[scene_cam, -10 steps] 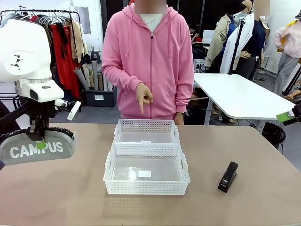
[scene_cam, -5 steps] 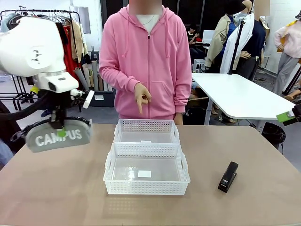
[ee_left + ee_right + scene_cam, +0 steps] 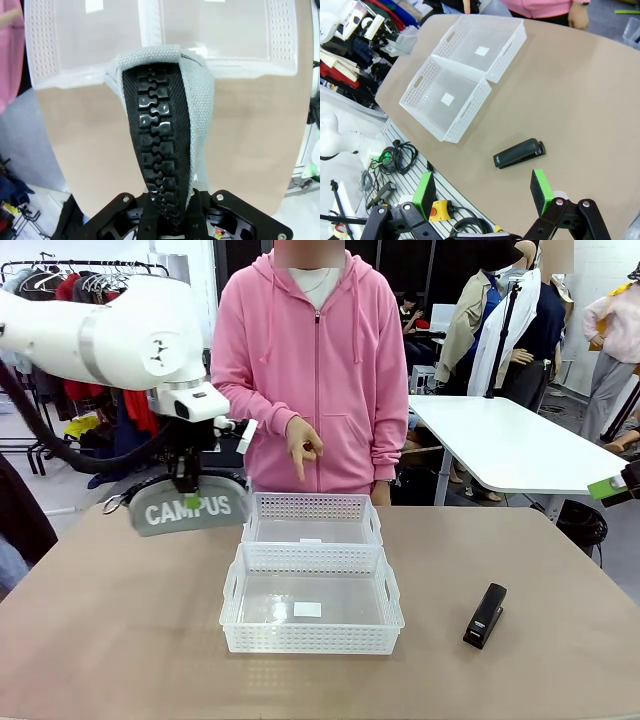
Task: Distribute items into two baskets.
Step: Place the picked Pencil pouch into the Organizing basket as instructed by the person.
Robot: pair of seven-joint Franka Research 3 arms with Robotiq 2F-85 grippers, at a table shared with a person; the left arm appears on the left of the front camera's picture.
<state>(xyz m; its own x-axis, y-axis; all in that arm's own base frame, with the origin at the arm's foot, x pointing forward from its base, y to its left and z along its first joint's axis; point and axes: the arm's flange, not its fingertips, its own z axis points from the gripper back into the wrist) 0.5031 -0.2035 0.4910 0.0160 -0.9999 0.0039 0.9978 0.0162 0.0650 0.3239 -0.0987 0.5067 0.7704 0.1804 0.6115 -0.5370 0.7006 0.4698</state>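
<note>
While the left fingers [image 3: 190, 501] clamp the zip edge of one grey CAMPUS pouch [image 3: 160, 516], it hangs in the air just left of the far basket [image 3: 310, 506]. Two white lattice baskets sit end to end, touching, on the counter [image 3: 120, 640]. Far basket and near basket [image 3: 310, 640] each hold one small white label. One black stapler [image 3: 485, 615] lies right of the near basket, apart from it. The right fingers [image 3: 541, 186] stand wide apart above the counter's edge near the stapler.

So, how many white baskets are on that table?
2. The near basket sits in the middle of the table; the far basket stands directly behind it, toward the person.
</note>
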